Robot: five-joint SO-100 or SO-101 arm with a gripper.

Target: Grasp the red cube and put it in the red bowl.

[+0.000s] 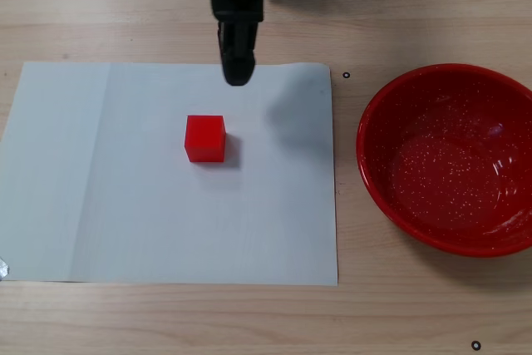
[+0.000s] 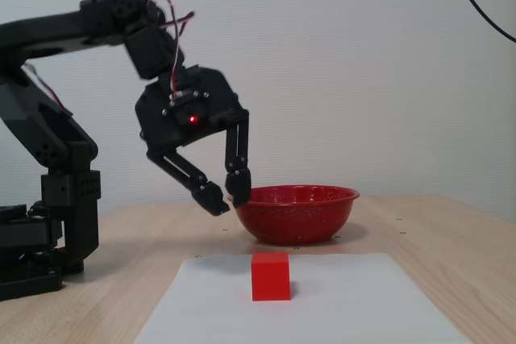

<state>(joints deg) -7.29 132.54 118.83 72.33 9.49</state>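
The red cube (image 1: 205, 138) sits on a white sheet of paper (image 1: 125, 205) spread over the wooden worktop (image 1: 416, 6), near the sheet's middle in the view from above. The claw (image 2: 226, 200) hangs in the air above the paper's far edge, well clear of the cube, its 2 fingers slightly parted and holding nothing (the side view shows a narrow gap between the tips). From above, the claw (image 1: 237, 72) points down toward the sheet. The red bowl (image 1: 449, 160), speckled white inside, stands off the paper to the right in that view, empty.
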